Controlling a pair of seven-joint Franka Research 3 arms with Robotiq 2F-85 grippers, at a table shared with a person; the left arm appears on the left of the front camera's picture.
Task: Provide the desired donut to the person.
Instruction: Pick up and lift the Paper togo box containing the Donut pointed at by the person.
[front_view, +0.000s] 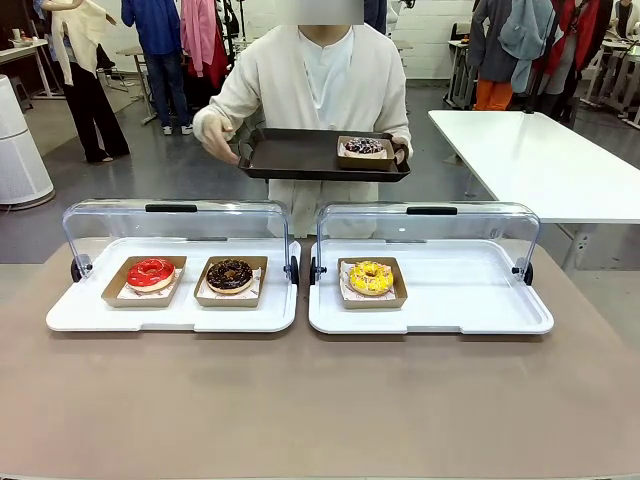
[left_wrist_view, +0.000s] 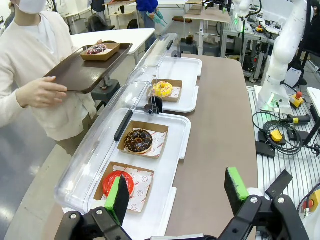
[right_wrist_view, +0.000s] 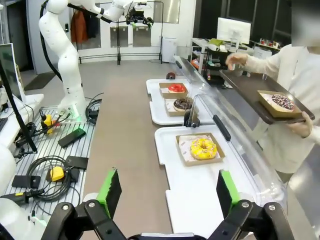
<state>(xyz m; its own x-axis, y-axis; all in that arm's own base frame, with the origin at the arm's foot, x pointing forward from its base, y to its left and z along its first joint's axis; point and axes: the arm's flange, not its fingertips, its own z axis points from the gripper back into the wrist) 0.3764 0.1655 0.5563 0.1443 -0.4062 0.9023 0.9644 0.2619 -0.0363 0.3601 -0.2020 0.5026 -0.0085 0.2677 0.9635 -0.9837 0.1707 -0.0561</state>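
My left gripper (left_wrist_view: 177, 191) stands wide with nothing in it. The red donut (left_wrist_view: 118, 182) lies just past one pad, and the chocolate donut (left_wrist_view: 138, 140) is farther on. My right gripper (right_wrist_view: 167, 189) is wide too, holding nothing, with the yellow donut (right_wrist_view: 203, 148) ahead between its fingers. Both clear lids (front_view: 175, 225) are raised at the far side, leaving the near edges open. Beyond the brown table (front_view: 320, 400), the person (front_view: 330, 80) holds a dark tray (front_view: 290, 155) carrying a sprinkled donut (front_view: 363, 146).
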